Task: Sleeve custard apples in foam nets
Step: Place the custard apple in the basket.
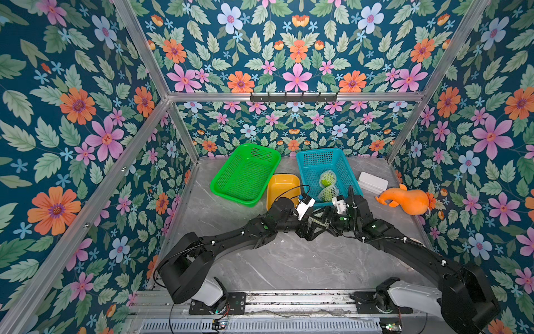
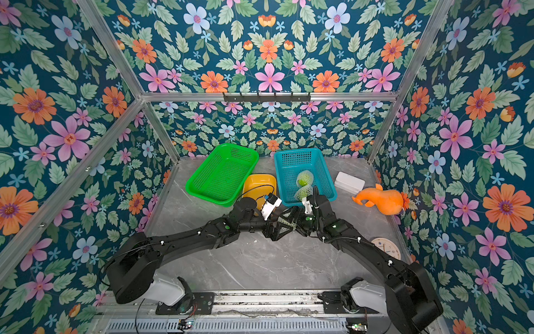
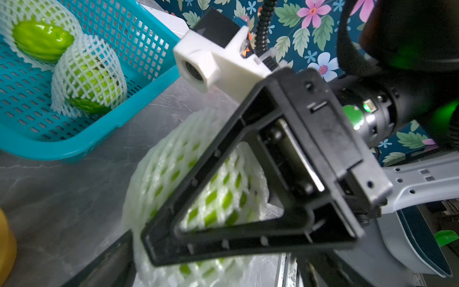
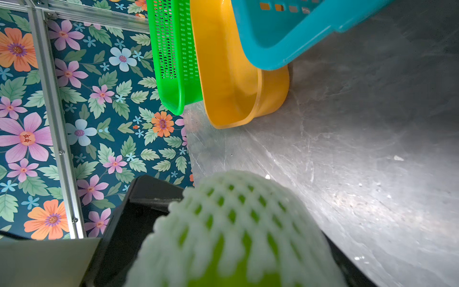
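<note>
Gripping 3rd custard apple (image 4: 223,263), already in foam net (image 4: 236,198), right hand (image 1: 326,221) sits mid table (image 1: 289,260), near side of blue basket (image 1: 306,173) holding 2 sleeved fruits (image 1: 328,192); left hand (image 1: 309,228) beside it, wide open, empty. Sleeving looks done; drop-off left.

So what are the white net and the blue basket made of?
The net looks like soft foam: puffy, matte white strands in a diamond mesh, stretched round a green fruit. The basket looks like moulded plastic: smooth, slightly shiny turquoise, with a thick rolled rim and even rows of slots in its walls.
</note>
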Controlling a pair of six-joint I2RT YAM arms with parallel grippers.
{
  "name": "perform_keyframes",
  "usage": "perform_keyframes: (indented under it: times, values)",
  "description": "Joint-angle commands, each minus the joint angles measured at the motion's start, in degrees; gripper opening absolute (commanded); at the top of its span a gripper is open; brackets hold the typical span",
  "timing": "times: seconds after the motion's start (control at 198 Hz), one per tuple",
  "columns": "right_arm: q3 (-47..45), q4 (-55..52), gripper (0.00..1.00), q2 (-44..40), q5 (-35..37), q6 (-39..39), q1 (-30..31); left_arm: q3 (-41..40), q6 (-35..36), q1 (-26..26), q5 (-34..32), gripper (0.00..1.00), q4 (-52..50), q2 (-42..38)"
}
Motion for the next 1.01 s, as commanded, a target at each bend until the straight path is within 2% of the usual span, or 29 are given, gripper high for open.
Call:
perform_keyframes:
  times: [0.0,0.328,0.515,0.692,0.858,1.005]
  values:
    - [-0.04,2.89,0.78,0.26,-1.66,1.35,0.13,0.64,1.33,-0.02,-0.52,0.99,1.64,0.67]
    - [-1.44,5.39,0.77,-0.31,-3.12,3.04,0.49,2.4,0.96,-0.04,-4.14,0.98,5.02,3.8]
    - [-1.83,5.59,0.77,-0.26,-2.94,3.22,0.53,1.64,0.65,0.0,-5.5,0.85,6.52,3.59]
    - [-2.38,6.44,0.77,0.16,-3.46,3.64,0.51,-0.66,-0.32,0.0,-7.88,0.88,9.85,1.63]
    - [-2.55,6.68,0.77,0.15,-3.47,3.85,0.48,-1.29,-1.34,0.0,-8.05,0.85,11.87,1.51]
    - [-1.79,2.95,0.77,-1.69,-1.13,2.43,0.26,-0.75,0.51,0.09,-9.62,0.85,5.76,0.38]
